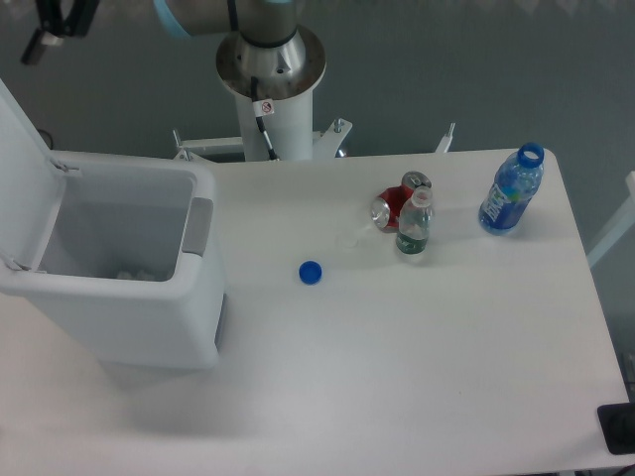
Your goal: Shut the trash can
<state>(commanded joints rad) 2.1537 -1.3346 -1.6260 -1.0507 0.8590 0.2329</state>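
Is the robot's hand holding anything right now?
Cannot tell: the hand is mostly cut off at the picture's top edge. The trash can sits open, untouched.

We see only a bit of the hand (55, 22) at the top edge, so we cannot tell its jaws. The trash can (119, 297) lid runs off the left edge.
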